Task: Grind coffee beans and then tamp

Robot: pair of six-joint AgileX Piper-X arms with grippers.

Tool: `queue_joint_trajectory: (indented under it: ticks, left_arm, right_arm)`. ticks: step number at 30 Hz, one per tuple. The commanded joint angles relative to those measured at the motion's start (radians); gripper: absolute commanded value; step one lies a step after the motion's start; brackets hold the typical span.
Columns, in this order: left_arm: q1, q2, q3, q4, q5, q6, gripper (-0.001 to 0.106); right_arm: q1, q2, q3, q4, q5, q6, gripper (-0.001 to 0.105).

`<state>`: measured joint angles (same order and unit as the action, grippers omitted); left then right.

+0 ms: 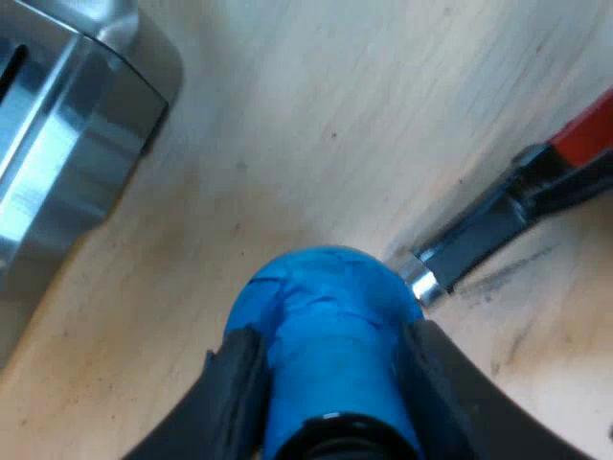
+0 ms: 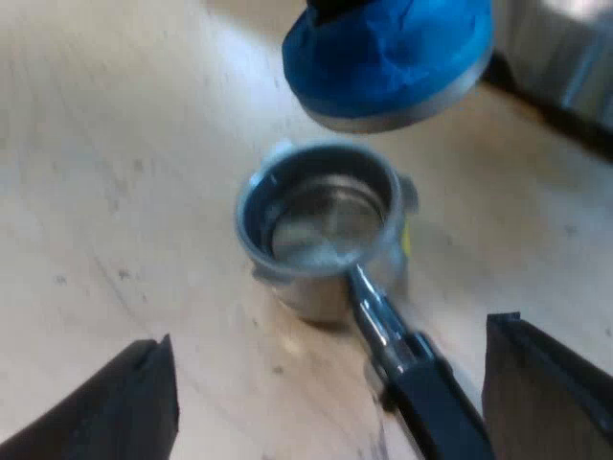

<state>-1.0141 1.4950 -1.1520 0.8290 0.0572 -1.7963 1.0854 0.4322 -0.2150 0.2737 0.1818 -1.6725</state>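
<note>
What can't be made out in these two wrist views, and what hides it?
- Left wrist view: the holder has its basket hidden behind the blue tamper.
- Right wrist view: the blue tamper's upper part is cut off by the edge.
- Right wrist view: the holder's red handle end is cut off by the edge.
- Both views: the espresso machine is cut off by the edge.

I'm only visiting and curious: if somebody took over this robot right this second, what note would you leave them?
Left gripper: shut on the blue tamper, which hovers over the holder, clear of its basket.
Right gripper: open, one finger on each side of the holder's dark handle, not touching it.
The holder lies loose on the wooden table, near the espresso machine.
Done: tamper is in the grip.
Left: the basket shows bare metal, so grinding seems not yet done; then tamp.
</note>
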Motion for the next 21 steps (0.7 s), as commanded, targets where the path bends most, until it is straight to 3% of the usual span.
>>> queue_joint_trajectory:
  ticks: [1, 6, 11, 13, 21]
  left_arm:
    - [0.008, -0.049, -0.005, 0.058, -0.017, 0.005, 0.000]
    - [0.055, -0.092, -0.005, 0.107, -0.042, -0.009, 0.000]
    - [0.103, -0.119, -0.001, 0.161, -0.057, -0.025, 0.000]
    - [0.118, -0.142, 0.020, 0.165, -0.087, -0.033, 0.000]
    - [0.167, -0.226, 0.154, 0.153, -0.091, -0.070, 0.000]
  right_arm:
    - [0.001, -0.005, -0.003, -0.041, 0.000, -0.015, 0.067]
    - [0.001, -0.005, -0.003, -0.093, 0.000, -0.018, 0.067]
    - [0.001, -0.005, -0.003, -0.166, 0.000, -0.083, 0.067]
    - [0.001, -0.005, -0.003, -0.205, 0.000, -0.083, 0.067]
    - [0.001, -0.002, -0.006, -0.241, 0.000, -0.128, 0.067]
